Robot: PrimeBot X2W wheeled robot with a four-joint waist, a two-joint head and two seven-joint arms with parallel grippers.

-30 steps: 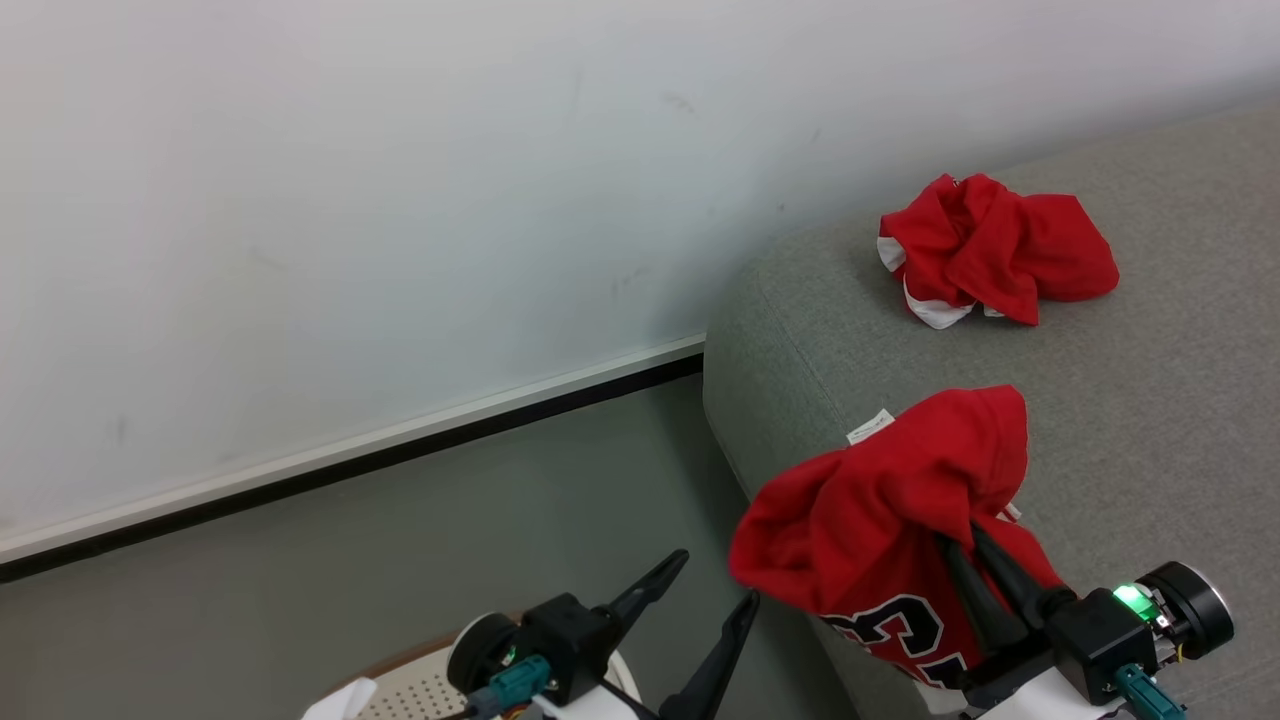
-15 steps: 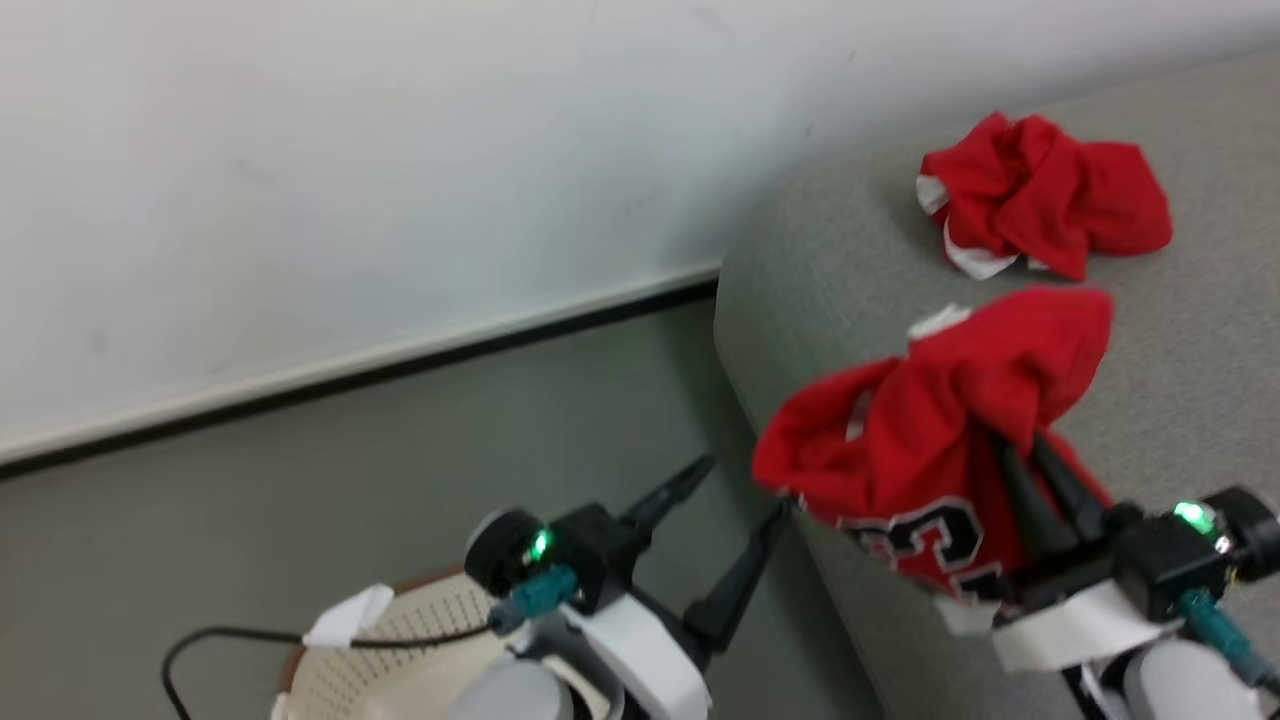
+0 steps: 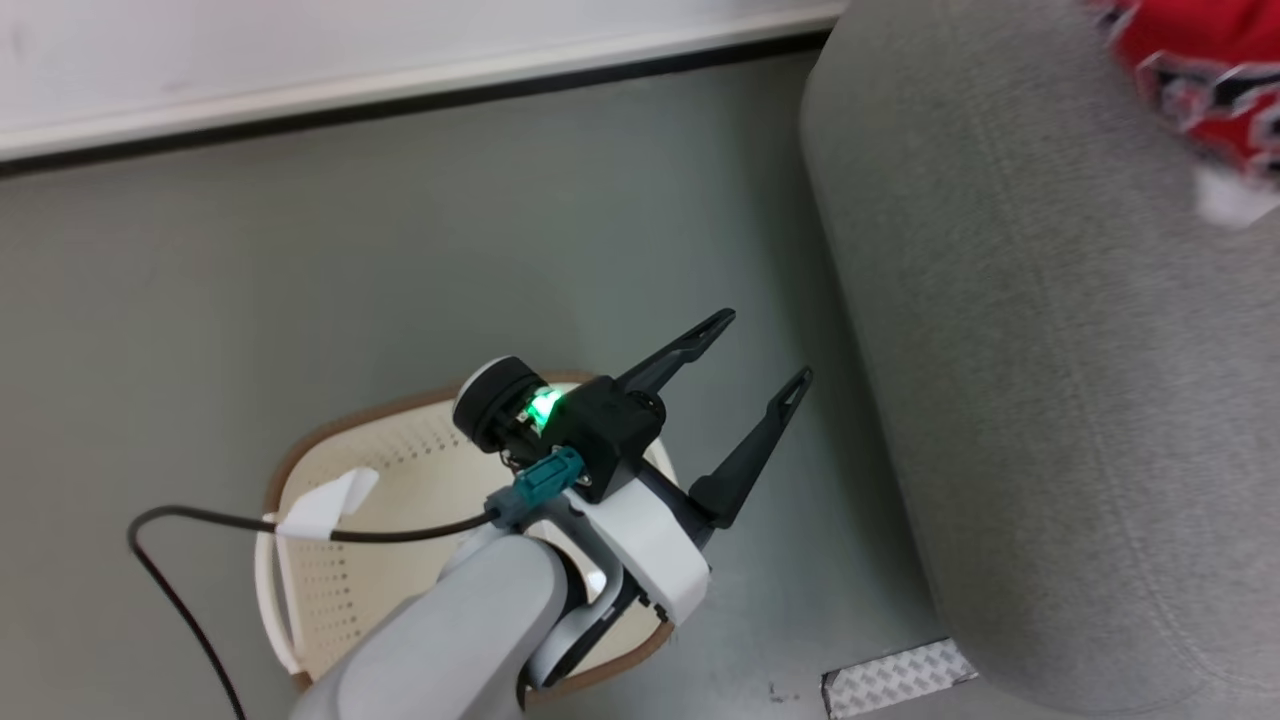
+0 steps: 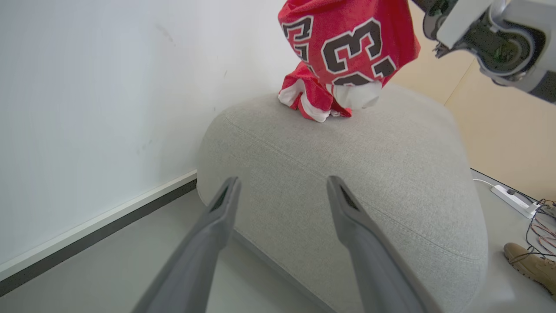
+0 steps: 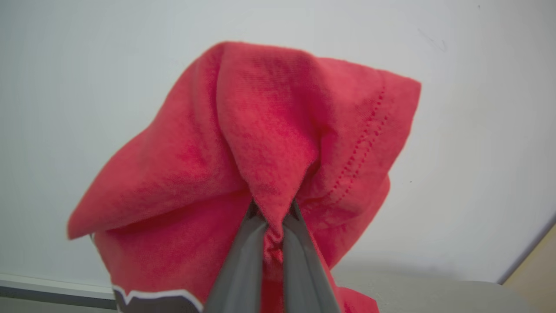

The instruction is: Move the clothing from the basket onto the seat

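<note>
Background elements. A plain white painted wall (image 3: 300, 40) meets a smooth grey floor (image 3: 300, 250). Along their junction runs a white skirting board (image 3: 400, 84) with a thin black strip (image 3: 400, 108) beneath it. A small rectangular plate of embossed silver metal (image 3: 898, 677) lies flat on the floor. In the left wrist view, a pale beige wall panel (image 4: 499, 130) stands at right. Below it, on the floor, lie a white plastic power strip (image 4: 514, 200), a loose tangle of thin dark cables (image 4: 541, 219) just beside it, and a tan lace-up boot (image 4: 527, 263) near the cables.

Basket (image 3: 330, 590) left of the seat (image 3: 1020, 400)
</note>
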